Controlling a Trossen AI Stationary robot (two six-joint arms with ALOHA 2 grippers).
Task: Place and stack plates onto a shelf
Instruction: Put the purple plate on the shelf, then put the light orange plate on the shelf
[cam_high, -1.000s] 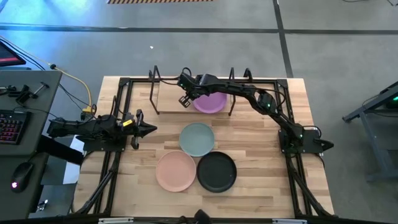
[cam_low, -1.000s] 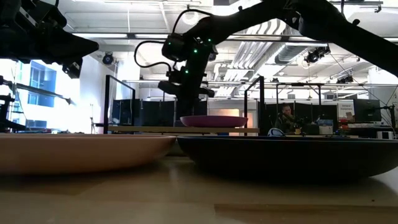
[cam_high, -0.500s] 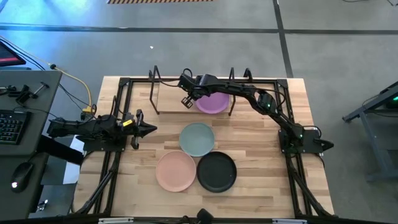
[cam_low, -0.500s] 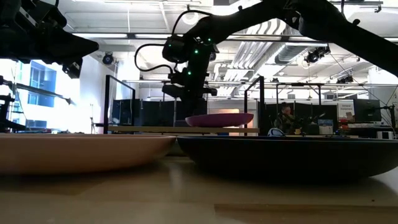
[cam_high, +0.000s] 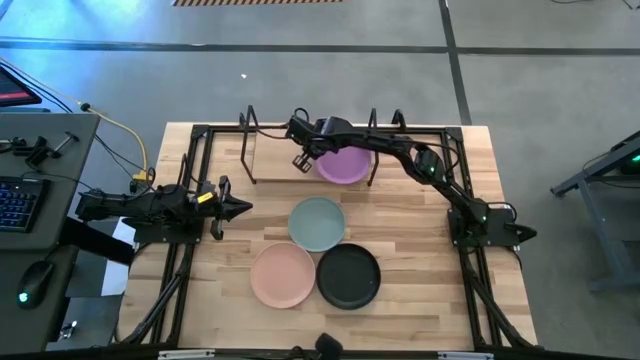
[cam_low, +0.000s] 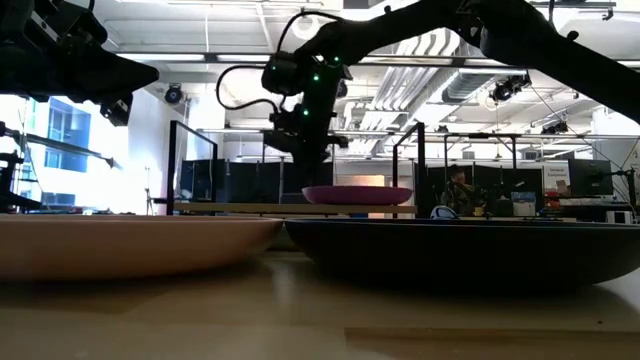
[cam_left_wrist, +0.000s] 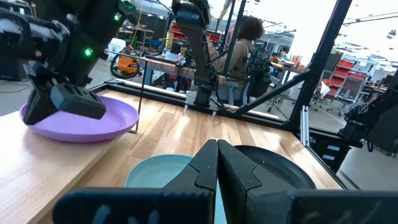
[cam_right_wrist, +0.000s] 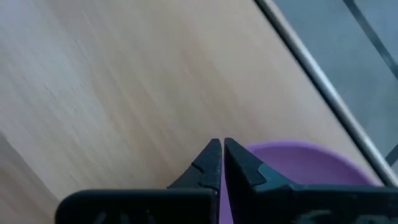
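The purple plate (cam_high: 345, 165) lies on the shelf (cam_high: 275, 160), a light board in a black wire frame at the table's far side. My right gripper (cam_high: 303, 158) is over the plate's left edge, shut on it (cam_right_wrist: 222, 144). The pale blue-green plate (cam_high: 317, 223), the pink plate (cam_high: 283, 275) and the black plate (cam_high: 349, 277) lie flat on the tabletop in front of the shelf. My left gripper (cam_high: 243, 208) waits shut at the table's left side, level, pointing at the blue-green plate (cam_left_wrist: 155, 177). My right gripper pinches the purple plate's rim (cam_right_wrist: 250, 153) on the side toward the table's left, between the two fingers. It comes from above, slanting down. The plate (cam_low: 357, 194) sits level with its underside on the shelf board.
Upright black wire loops (cam_high: 247, 125) stand at the shelf's left and right ends, close to my right arm. The table's black frame bars (cam_high: 195, 170) run along both side edges. A person (cam_left_wrist: 239, 53) sits beyond the table.
My right gripper has carried the purple plate a short way toward the table's right along the shelf. The plate stood tilted with its right edge raised half a second ago and now lies level on the board. The gripper has stayed shut.
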